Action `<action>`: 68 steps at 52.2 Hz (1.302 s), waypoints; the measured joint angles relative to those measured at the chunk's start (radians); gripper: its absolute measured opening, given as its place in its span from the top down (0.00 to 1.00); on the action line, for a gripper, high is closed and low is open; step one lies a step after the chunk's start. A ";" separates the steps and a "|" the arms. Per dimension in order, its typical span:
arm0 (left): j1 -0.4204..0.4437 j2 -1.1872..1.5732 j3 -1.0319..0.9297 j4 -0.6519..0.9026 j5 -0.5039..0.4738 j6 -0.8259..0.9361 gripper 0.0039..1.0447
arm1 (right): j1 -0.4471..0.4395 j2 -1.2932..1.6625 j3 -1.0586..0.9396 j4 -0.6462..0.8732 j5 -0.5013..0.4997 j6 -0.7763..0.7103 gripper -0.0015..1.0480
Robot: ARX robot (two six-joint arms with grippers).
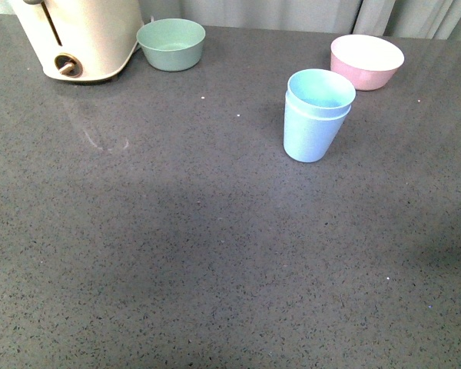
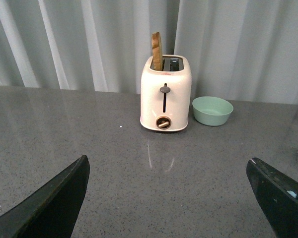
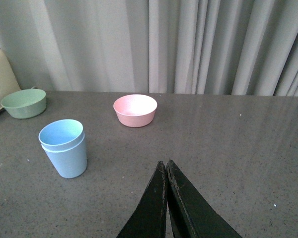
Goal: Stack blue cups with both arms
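Two pale blue cups point(image 1: 315, 115) stand upright on the grey counter, one nested inside the other, right of centre in the front view. The right wrist view shows the same blue cups point(image 3: 64, 147) some way off from my right gripper point(image 3: 165, 163). That gripper is shut, its black fingers pressed together with nothing between them. My left gripper point(image 2: 168, 166) is open, its two black fingers wide apart over bare counter. It faces the toaster, and no cup shows in its view. Neither arm appears in the front view.
A cream toaster point(image 1: 81, 38) with a slice standing in its slot point(image 2: 157, 51) sits at the back left. A green bowl point(image 1: 171, 44) is beside it. A pink bowl point(image 1: 366, 61) stands just behind the cups. Grey curtains hang behind the counter.
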 joint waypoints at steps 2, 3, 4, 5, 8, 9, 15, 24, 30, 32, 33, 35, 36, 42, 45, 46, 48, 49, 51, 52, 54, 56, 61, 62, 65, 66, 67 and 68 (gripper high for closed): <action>0.000 0.000 0.000 0.000 0.000 0.000 0.08 | 0.000 0.000 0.000 0.000 0.000 0.000 0.90; 0.000 0.000 0.000 0.000 0.000 0.000 0.08 | 0.000 0.000 0.000 0.000 0.000 0.000 0.87; 0.000 0.000 0.000 0.000 0.000 0.000 0.08 | 0.000 0.000 0.000 0.000 0.000 0.000 0.83; 0.000 0.000 0.000 0.000 0.000 0.000 0.08 | 0.000 0.000 0.000 0.000 0.000 0.000 0.80; 0.000 0.000 0.000 0.000 0.000 0.000 0.08 | 0.000 0.000 0.000 0.000 0.000 0.000 0.70; 0.000 0.000 0.000 0.000 0.000 0.000 0.08 | 0.000 0.000 0.000 0.000 0.000 0.000 0.68; 0.000 0.000 0.000 0.000 0.000 0.000 0.08 | 0.000 0.000 0.000 0.000 0.000 0.000 0.50; 0.000 0.000 0.000 0.000 0.000 0.000 0.08 | 0.000 0.000 0.000 -0.001 0.000 0.000 0.25; 0.000 0.000 0.000 0.000 0.000 0.000 0.08 | 0.000 0.000 0.000 -0.001 0.000 0.001 0.08; 0.000 0.000 0.000 0.000 0.000 0.000 0.08 | 0.000 0.000 0.000 -0.001 0.000 0.000 0.09; 0.000 0.000 0.000 0.000 0.000 0.000 0.08 | 0.000 -0.001 0.000 -0.001 0.000 0.001 0.09; 0.000 0.000 0.000 0.000 0.000 0.000 0.08 | 0.000 0.000 0.000 -0.001 0.000 0.001 0.09; 0.000 0.000 0.000 0.000 0.000 0.000 0.08 | 0.000 0.000 0.000 -0.001 0.000 0.000 0.09; 0.000 0.000 0.000 0.000 0.000 0.000 0.08 | 0.000 -0.001 0.000 -0.001 0.000 0.001 0.09; 0.000 0.000 0.000 0.000 0.000 0.000 0.08 | 0.000 0.000 0.000 -0.001 0.000 0.001 0.09; 0.000 0.000 0.000 0.000 0.000 0.000 0.08 | 0.000 0.000 0.000 -0.001 0.000 0.001 0.09; 0.000 0.000 0.000 0.000 0.000 0.000 0.08 | 0.000 0.000 0.000 -0.001 0.000 0.001 0.09; 0.000 0.000 0.000 0.000 0.000 0.000 0.08 | 0.000 0.000 0.000 -0.001 0.000 0.001 0.09; 0.000 0.000 0.000 0.000 0.000 0.000 0.08 | 0.000 0.000 0.000 -0.001 0.000 0.000 0.09; 0.000 0.000 0.000 0.000 0.000 0.000 0.08 | 0.000 -0.001 0.000 -0.001 0.000 0.001 0.09; 0.000 0.000 0.000 0.000 0.000 0.000 0.08 | 0.000 0.000 0.000 -0.001 0.000 0.001 0.09; 0.000 0.000 0.000 0.000 0.000 0.000 0.08 | 0.000 0.000 0.000 -0.001 0.000 0.001 0.09; 0.000 0.000 0.000 0.000 0.000 0.000 0.08 | 0.000 0.000 0.000 -0.001 0.000 0.001 0.09; 0.000 0.000 0.000 0.000 0.000 0.000 0.08 | 0.000 -0.001 0.000 -0.001 0.000 0.001 0.09; 0.000 0.000 0.000 0.000 0.000 0.000 0.08 | 0.000 0.000 0.000 -0.001 0.000 0.001 0.09; 0.000 0.000 0.000 0.000 0.000 0.000 0.08 | 0.000 0.000 0.000 -0.001 0.000 0.000 0.09; 0.000 0.000 0.000 0.000 0.000 0.000 0.08 | 0.000 0.000 0.000 -0.001 0.000 0.001 0.09; 0.000 0.000 0.000 0.000 0.000 0.000 0.08 | 0.000 0.000 0.000 -0.001 0.000 0.001 0.09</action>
